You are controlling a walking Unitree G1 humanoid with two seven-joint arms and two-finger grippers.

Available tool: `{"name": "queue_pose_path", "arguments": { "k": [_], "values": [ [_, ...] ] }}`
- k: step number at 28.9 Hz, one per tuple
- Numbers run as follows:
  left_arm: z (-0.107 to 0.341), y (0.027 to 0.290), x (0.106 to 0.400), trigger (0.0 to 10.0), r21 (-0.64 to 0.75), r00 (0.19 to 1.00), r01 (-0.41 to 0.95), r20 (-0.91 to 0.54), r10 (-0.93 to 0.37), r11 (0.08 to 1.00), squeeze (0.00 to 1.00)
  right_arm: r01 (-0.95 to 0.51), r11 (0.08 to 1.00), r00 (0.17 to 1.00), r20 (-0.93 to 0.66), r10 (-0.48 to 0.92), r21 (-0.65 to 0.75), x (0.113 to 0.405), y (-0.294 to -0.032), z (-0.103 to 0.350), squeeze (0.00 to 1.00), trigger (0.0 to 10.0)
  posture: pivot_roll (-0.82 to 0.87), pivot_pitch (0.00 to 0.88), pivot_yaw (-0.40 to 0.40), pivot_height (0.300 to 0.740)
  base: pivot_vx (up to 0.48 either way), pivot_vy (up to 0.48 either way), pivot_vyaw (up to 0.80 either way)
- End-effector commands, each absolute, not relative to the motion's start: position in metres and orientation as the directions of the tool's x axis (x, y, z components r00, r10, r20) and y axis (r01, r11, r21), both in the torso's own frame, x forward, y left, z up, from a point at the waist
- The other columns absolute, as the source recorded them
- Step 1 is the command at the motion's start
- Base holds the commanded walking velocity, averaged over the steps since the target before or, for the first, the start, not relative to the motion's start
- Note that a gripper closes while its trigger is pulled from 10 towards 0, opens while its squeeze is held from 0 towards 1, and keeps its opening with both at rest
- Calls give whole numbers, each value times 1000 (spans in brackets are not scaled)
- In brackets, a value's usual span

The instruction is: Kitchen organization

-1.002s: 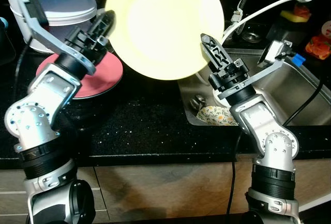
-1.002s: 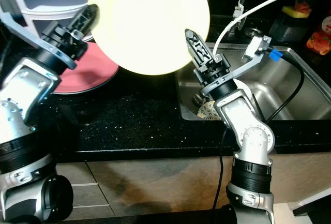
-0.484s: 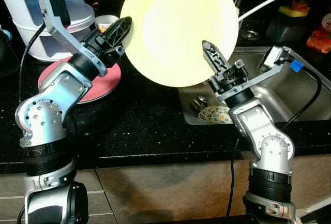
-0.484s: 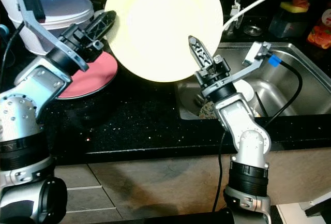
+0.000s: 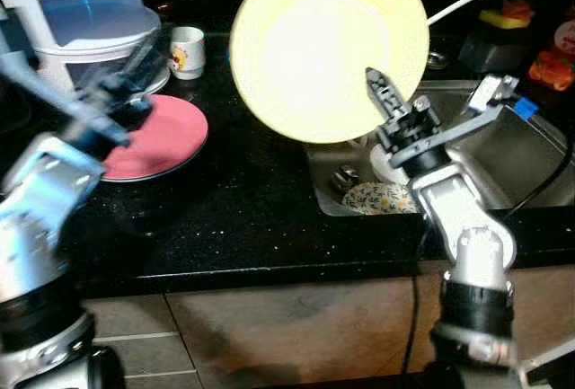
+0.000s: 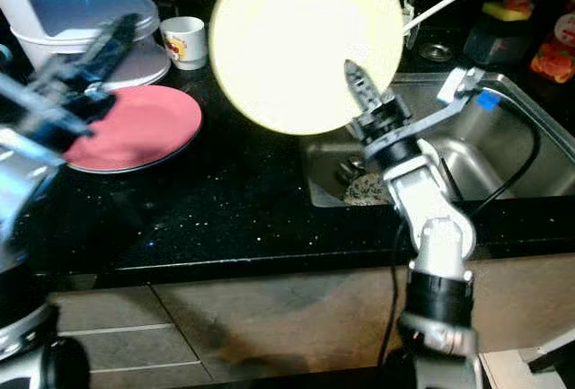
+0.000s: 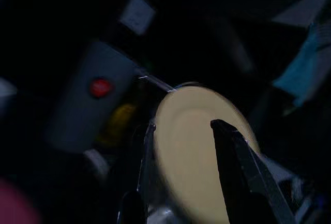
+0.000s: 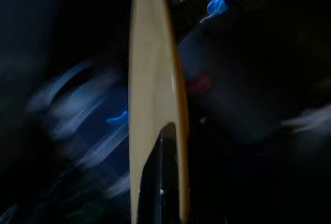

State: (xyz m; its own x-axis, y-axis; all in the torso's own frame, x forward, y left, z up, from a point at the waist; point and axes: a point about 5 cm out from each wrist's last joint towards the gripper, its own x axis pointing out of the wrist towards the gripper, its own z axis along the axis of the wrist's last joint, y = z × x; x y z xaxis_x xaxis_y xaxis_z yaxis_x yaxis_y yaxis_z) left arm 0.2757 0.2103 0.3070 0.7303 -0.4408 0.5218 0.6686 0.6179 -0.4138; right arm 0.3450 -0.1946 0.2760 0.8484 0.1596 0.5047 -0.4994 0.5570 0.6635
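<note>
- My right gripper [image 5: 382, 92] is raised over the near left corner of the sink [image 5: 503, 151], and its two black fingers are clamped on the lower right edge of the yellow plate [image 5: 328, 43].
- In my right wrist view the plate shows edge-on, with one black finger [image 8: 159, 182] lying against its face.
- The yellow plate stands nearly upright in the air, its face turned toward me, above where the black counter [image 5: 234, 218] meets the sink, and touches nothing but my right gripper.
- My left gripper [image 5: 135, 61] is blurred. It hangs over the counter above the back edge of the pink plate [image 5: 153, 137], well apart from the yellow plate.
- In my left wrist view its fingers [image 7: 235, 157] stand apart with nothing between them; the yellow plate shows beyond them.
- The pink plate lies flat on the counter on my left side.
- In the sink, just below my right gripper, lies a flowered dish [image 5: 377, 198], with a metal drain piece [image 5: 346, 176] beside it.
- Farther back on the left stands a white stacked container [image 5: 85, 12], with a small white mug [image 5: 187, 51] just beside it.
- A white hose [image 5: 467, 1] arcs over the back of the sink.
- An orange packet [image 5: 552, 70] sits at the far right.
</note>
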Motion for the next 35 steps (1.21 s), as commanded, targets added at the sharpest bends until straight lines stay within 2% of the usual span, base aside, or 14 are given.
{"name": "queue_pose_path", "arguments": {
  "k": [1, 4, 6, 9, 16, 17, 19, 20, 25, 26, 30, 32, 33, 35],
  "values": [
    [304, 215, 274, 10000, -409, 750, 647, 496, -438, 644, 0, -380, 653, 873, 487, 19, 656, 352, -221, 275, 0, 10000, 190, 31, -18, 740, 0, 0, 0],
    [298, 215, 276, 10000, -418, 780, 610, 465, -419, 673, 0, -220, 750, 908, 412, -76, 624, 364, -243, 276, 0, 10000, 192, 26, -23, 740, 0, 0, 0],
    [287, 212, 283, 10000, -413, 831, 545, 385, -402, 730, 0, 53, 878, 932, 292, -214, 475, 375, -267, 272, 0, 10000, 190, 20, -30, 740, 0, 0, 0],
    [281, 209, 288, 10000, -401, 860, 497, 344, -376, 770, 0, 219, 913, 931, 207, -302, 345, 378, -281, 258, 0, 10000, 187, 15, -33, 740, 0, 0, 0],
    [274, 213, 290, 10000, -402, 898, 428, 289, -332, 809, 0, 290, 902, 914, 188, -361, 320, 375, -290, 229, 0, 10000, 192, 12, -37, 740, 0, 0, 0],
    [271, 214, 293, 10000, -405, 911, 401, 266, -314, 822, 0, 302, 900, 920, 149, -361, 315, 377, -289, 220, 173, 10000, 186, 4, -27, 740, 0, 0, 0],
    [269, 215, 297, 10000, -406, 925, 372, 241, -295, 835, 0, 317, 901, 927, 104, -361, 296, 380, -287, 210, 173, 10000, 186, 4, -27, 740, 0, 0, 0],
    [267, 216, 302, 10000, -402, 939, 334, 226, -261, 853, 0, 305, 902, 929, 113, -353, 307, 382, -285, 212, 1000, 10000, 189, 0, -25, 740, 0, 0, 0],
    [264, 218, 305, 10000, -377, 955, 280, 207, -214, 883, 0, 216, 897, 857, 366, -364, 385, 378, -288, 254, 1000, 10000, 192, 0, -26, 740, 0, 0, 0],
    [259, 223, 307, 10000, -338, 973, 208, 169, -159, 918, 0, 114, 913, 786, 526, -324, 392, 369, -283, 291, 0, 10000, 192, 0, -23, 740, 0, 0, 0],
    [258, 226, 305, 10000, -281, 979, 169, 159, -128, 945, 0, -32, 950, 680, 704, -207, 311, 351, -264, 334, 0, 10000, 193, 0, -22, 740, 0, 0, 0],
    [261, 225, 303, 10000, -179, 978, 164, 156, -136, 970, 0, -265, 951, 620, 783, 40, 161, 332, -220, 354, 0, 10000, 189, 0, -20, 740, 0, 0, 0],
    [259, 224, 302, 10000, -132, 982, 152, 130, -135, 980, 0, -428, 901, 612, 756, 231, 71, 322, -178, 345, 0, 10000, 186, 0, -18, 740, 0, 0, 0],
    [254, 228, 304, 10000, -140, 993, 98, 80, -88, 985, 0, -469, 876, 671, 690, 271, 113, 326, -154, 319, 0, 10000, 184, 0, -15, 740, 0, 0, 0]
  ]
}}
